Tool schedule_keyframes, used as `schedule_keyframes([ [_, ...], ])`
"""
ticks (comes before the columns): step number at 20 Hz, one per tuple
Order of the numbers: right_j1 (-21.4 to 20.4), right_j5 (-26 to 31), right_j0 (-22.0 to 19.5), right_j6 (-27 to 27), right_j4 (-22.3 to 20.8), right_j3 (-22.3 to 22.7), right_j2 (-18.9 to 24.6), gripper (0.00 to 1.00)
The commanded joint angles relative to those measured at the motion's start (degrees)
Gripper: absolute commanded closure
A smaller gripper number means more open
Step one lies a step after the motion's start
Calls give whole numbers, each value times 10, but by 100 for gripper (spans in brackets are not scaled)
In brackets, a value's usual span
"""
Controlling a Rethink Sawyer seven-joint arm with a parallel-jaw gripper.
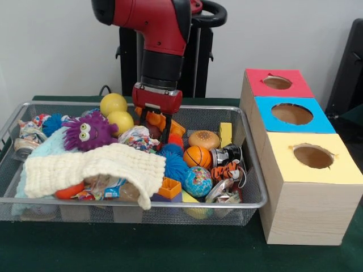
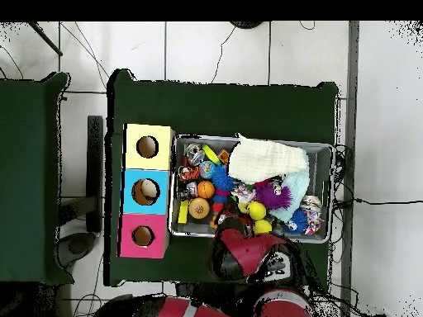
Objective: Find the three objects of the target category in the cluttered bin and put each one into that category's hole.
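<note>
The wire mesh bin (image 1: 130, 202) stands on the green table and is full of toys; it also shows in the overhead view (image 2: 332, 165). The striped tiger (image 1: 227, 170) lies near the bin's right wall, half under other things. I cannot see the duck or the bear. My gripper (image 1: 153, 127) is open and low over the far middle of the bin, with an orange toy (image 1: 172, 126) just behind its fingers. The red box with its hole (image 1: 277, 83) stands farthest back in the row on the right; in the overhead view the hole (image 2: 143, 236) is at the lower left.
A cream cloth (image 1: 96, 167) covers the bin's front left. A purple puffer (image 1: 88, 131), two yellow balls (image 1: 113, 103), a basketball (image 1: 197, 157), a burger toy (image 1: 204, 139) and a globe ball (image 1: 197, 181) lie around. The blue box (image 1: 292, 114) and the yellow box (image 1: 313, 156) stand in front of the red one.
</note>
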Motion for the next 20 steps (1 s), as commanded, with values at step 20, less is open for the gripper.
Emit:
schedule_keyframes([
  [20,-110,428,-253,-639,-245,-41,502,0],
])
